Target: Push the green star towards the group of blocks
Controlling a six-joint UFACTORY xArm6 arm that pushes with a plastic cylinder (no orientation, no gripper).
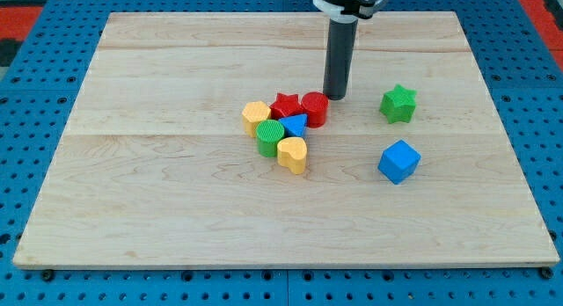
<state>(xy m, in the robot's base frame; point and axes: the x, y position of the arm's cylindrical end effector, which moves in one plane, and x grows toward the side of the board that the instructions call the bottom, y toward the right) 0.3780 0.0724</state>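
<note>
8 blocks on counter (176, 209): 6 clustered, plus green star (398, 103) & blue cube (398, 161) apart at view's right. My tip (334, 97) just beside red cylinder (315, 109); no end effector jaws, just rod.

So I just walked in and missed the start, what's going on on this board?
An arm with a dark rod is pushing blocks on a wooden board. My tip sits just right of the red cylinder, at the edge of the group of blocks. The green star stands apart to the view's right, untouched, with a blue cube below it.
</note>
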